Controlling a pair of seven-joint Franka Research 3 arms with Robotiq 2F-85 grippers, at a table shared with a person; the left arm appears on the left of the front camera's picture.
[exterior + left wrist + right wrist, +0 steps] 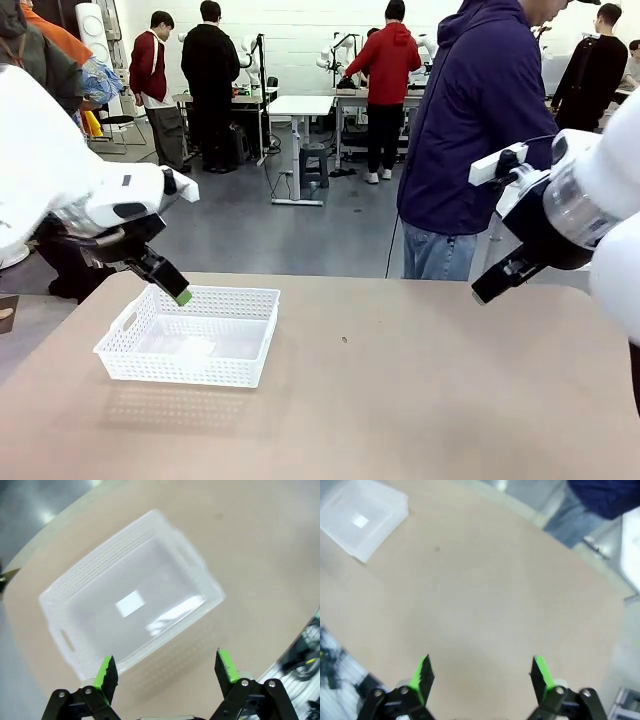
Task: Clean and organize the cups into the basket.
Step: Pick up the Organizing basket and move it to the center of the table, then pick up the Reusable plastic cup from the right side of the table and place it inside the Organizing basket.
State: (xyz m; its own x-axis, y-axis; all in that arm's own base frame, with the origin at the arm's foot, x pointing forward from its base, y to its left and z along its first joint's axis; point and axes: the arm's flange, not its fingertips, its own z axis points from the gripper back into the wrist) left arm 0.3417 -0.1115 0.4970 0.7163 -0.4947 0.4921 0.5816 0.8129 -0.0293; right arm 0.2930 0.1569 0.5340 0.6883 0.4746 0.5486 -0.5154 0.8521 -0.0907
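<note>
Both pairs of jaws stand wide and hold nothing. The basket sits on the surface just below and ahead of the left jaws, well apart from the right jaws, with no cup in it yet. To my judgement, the sound course is to keep both pairs wide, grip each cup across its body, and lay it flat in the basket.

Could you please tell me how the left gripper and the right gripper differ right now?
The left gripper looks down into the basket; the right gripper looks at open tabletop, the basket far off. The left gripper is on the left side; the right gripper is near the person. Both stand open, holding nothing.
</note>
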